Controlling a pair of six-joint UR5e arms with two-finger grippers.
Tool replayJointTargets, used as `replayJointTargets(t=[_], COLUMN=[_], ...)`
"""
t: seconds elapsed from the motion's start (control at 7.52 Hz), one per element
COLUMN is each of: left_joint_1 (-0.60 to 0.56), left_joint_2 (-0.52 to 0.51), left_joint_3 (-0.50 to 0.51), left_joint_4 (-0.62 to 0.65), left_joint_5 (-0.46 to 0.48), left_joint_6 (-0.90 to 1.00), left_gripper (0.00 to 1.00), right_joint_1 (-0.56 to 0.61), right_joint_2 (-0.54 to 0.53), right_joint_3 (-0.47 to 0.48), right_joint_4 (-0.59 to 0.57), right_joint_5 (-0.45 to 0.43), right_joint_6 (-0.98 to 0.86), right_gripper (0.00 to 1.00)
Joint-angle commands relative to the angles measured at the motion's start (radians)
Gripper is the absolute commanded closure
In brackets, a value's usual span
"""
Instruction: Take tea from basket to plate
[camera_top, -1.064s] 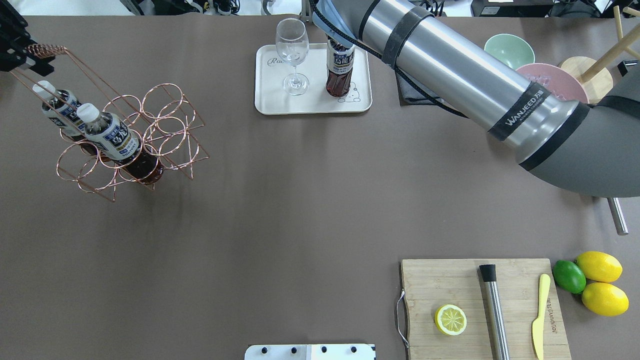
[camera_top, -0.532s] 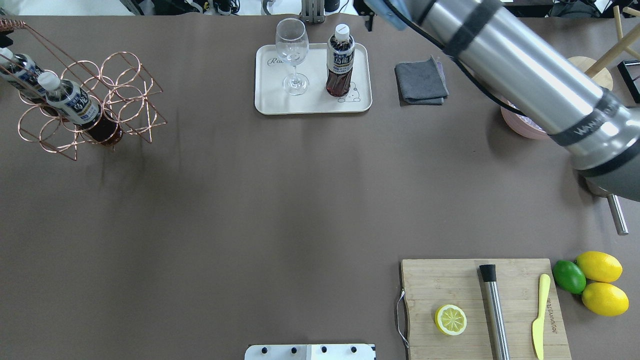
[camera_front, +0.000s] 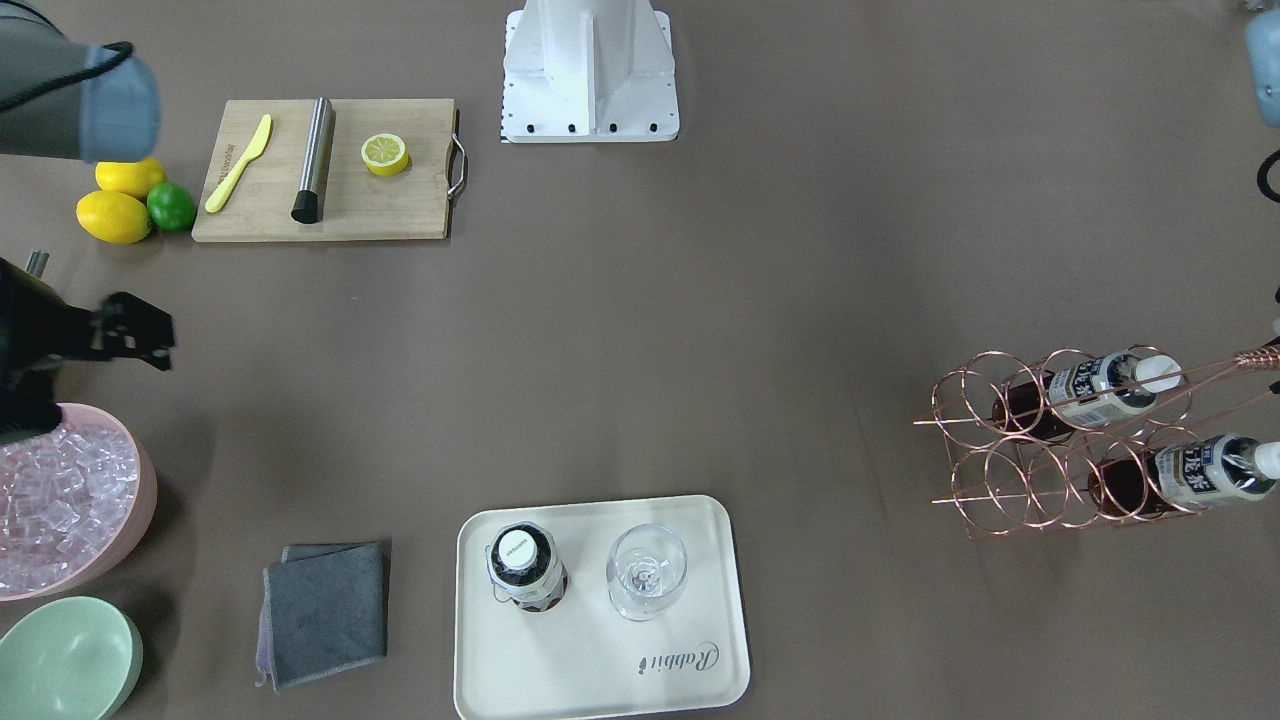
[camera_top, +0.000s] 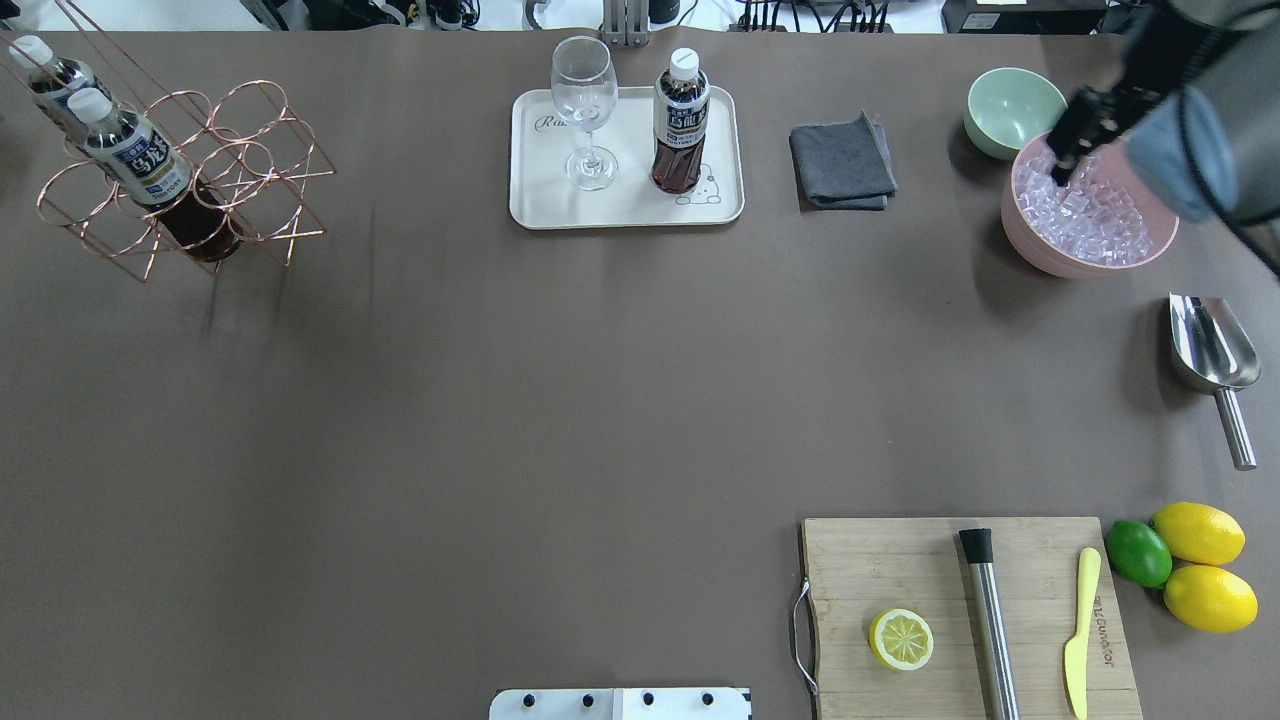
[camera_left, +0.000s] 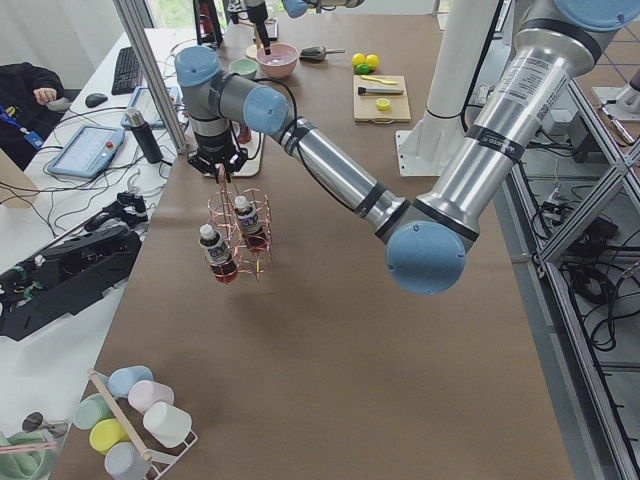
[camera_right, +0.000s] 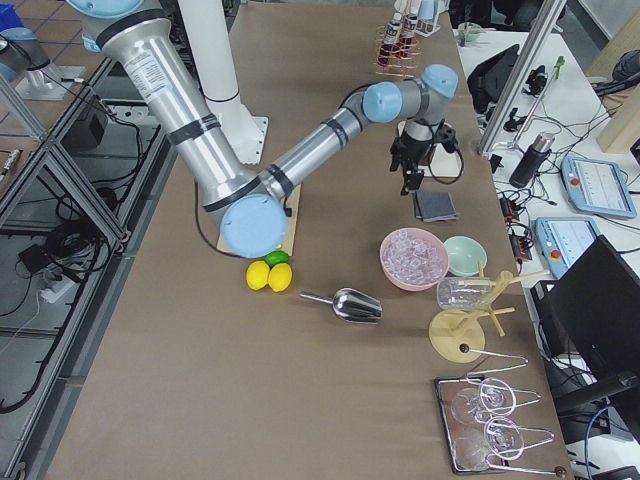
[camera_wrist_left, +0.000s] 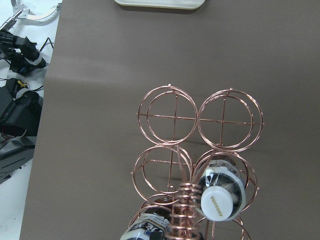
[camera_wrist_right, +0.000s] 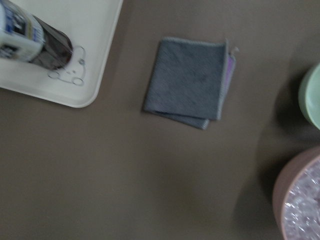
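From where I stand, the brown counter (camera_top: 600, 400) shows a job that looks as good as finished for one bottle. The copper wire basket (camera_top: 262, 160) is the biggest piece. It is up at about 10 o'clock on the counter in the overhead view and seems to hang just clear of the surface by its twisted handle. The left tool (camera_left: 220, 168) is at the top of that handle. Its fingers are closed on the handle, though only the side view catches it. The cream plate (camera_top: 630, 205) sits at 12 o'clock, well apart from the basket, with a stemmed glass (camera_top: 585, 110) on its left half. The tea (camera_top: 680, 125) stands upright on the plate's right half, cap on, just beside the glass and not touching it. Two more bottles (camera_top: 150, 175) lean in cells at the handle end of the basket. Whether they are meant to follow, I cannot say. The right tool (camera_front: 160, 342) hovers over the rim of the pink bowl of ice (camera_top: 1090, 250), at roughly 2 o'clock on the counter. Its fingers look parted, with nothing between them. From that tool the tea lies at 9 o'clock, well apart, with the folded grey cloth (camera_top: 842, 165) between the two. I judge the placing done and the tea let go.
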Motion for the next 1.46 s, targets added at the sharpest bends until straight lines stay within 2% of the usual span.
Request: replayJointTargets(t=[0.0,0.27,0.4,0.53,0.67,0.8,1.06,1.2,1.33], left_joint_1=[-0.017,-0.019,-0.019,-0.019,-0.018,-0.016,-0.01,-0.01,-0.01], left_joint_2=[-0.056,-0.067,-0.066,-0.066,-0.066,-0.067,-0.075,-0.079,-0.078], left_joint_3=[0.195,0.249,0.255,0.278,0.31,0.335,0.341,0.34,0.34], left_joint_4=[-0.117,-0.167,-0.167,-0.177,-0.211,-0.238,-0.243,-0.243,-0.243], left_joint_5=[0.006,0.03,0.032,0.032,0.032,0.032,0.032,0.032,0.032], left_joint_6=[0.057,0.057,0.057,0.062,0.062,0.057,0.051,0.05,0.048], left_gripper=[1.0,1.0,1.0,1.0,1.0,1.0,1.0,1.0,0.39], right_joint_1=[0.251,0.391,0.459,0.52,0.56,0.625,0.639,0.644,0.644], right_joint_2=[-0.392,-0.552,-0.606,-0.649,-0.666,-0.656,-0.659,-0.654,-0.678], right_joint_3=[0.129,0.118,0.115,0.113,0.093,0.013,0.004,0.0,-0.014], right_joint_4=[-0.008,-0.004,-0.002,0.0,0.0,0.003,0.004,0.047,0.111], right_joint_5=[0.032,0.024,0.015,-0.021,-0.042,-0.022,-0.01,-0.013,-0.011], right_joint_6=[-0.279,-0.416,-0.525,-0.559,-0.581,-0.593,-0.6,-0.596,-0.592], right_gripper=[0.0,0.0,0.0,0.0,0.0,0.0,0.0,0.0,0.0])
